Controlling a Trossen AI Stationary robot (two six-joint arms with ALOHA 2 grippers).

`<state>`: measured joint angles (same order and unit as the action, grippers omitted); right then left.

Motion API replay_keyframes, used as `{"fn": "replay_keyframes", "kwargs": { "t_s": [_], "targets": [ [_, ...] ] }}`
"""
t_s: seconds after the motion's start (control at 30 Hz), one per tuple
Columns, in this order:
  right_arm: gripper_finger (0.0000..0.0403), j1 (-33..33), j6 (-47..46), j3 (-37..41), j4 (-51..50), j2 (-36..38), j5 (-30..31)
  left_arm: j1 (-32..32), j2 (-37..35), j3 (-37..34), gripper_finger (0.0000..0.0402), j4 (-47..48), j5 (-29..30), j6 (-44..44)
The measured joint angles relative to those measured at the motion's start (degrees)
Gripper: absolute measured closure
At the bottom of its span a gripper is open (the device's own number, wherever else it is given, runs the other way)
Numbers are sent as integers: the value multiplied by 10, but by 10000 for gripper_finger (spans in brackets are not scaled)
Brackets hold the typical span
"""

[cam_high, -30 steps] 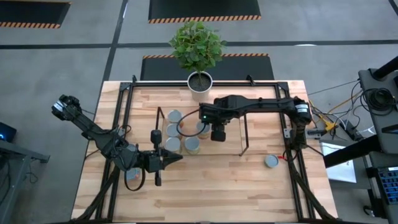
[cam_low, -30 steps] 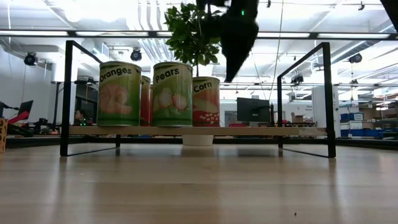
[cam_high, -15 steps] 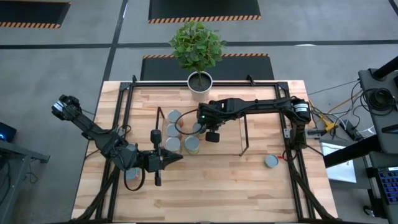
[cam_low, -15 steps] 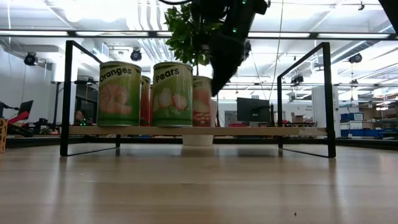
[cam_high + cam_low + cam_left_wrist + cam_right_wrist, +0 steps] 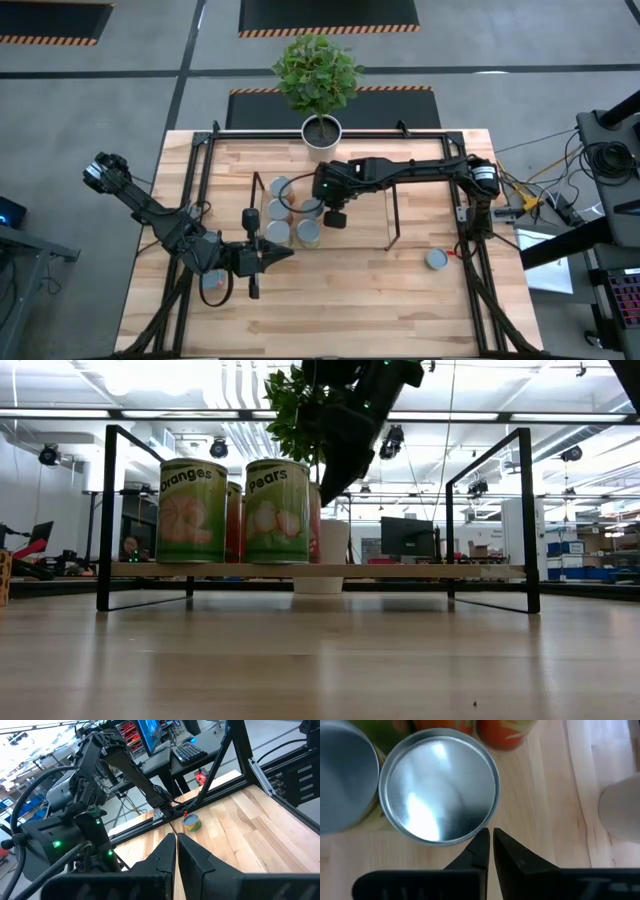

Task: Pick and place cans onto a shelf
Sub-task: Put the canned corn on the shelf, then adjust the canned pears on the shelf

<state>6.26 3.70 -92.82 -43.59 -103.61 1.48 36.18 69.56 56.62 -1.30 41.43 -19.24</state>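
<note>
Above the low black-wire shelf with its light wood board (image 5: 350, 232), your right gripper (image 5: 334, 217) hung over the cluster of cans, its two dark fingers (image 5: 477, 851) pressed almost together with nothing between them. Through its wrist camera you looked straight down on a round silver can top (image 5: 439, 785), with the fingertips at that lid's rim and a second silver lid (image 5: 342, 782) just beside it. From table height the same gripper (image 5: 330, 485) came down behind the green can labelled Pears (image 5: 277, 512), which stood upright on the board next to the green can labelled Oranges (image 5: 192, 511); an orange-red can (image 5: 314, 525) showed partly hidden behind them.

From overhead, you had the cans grouped at the shelf's left end (image 5: 290, 212), while one silver-topped can (image 5: 435, 259) sat alone on the wood table (image 5: 360, 300), well apart, near the right side rail. The left wrist camera showed that lone can (image 5: 192, 822) too.

Your left gripper (image 5: 282, 253) waited high over the table, in front of the shelf, fingers closed and empty. A leafy green plant in a white pot (image 5: 321, 130) stood at the table's far edge.
</note>
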Motion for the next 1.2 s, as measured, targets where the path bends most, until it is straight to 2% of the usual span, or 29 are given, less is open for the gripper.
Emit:
{"fn": "replay_keyframes", "kwargs": {
  "t_s": [0.33,1.2],
  "targets": [
    [390,0,-1,0,-10,0,0,0,0,0,402,0,0,0],
    [390,-1,-8,1,41,-2,0,0,0,0,402,0,0,-2]
  ]
}}
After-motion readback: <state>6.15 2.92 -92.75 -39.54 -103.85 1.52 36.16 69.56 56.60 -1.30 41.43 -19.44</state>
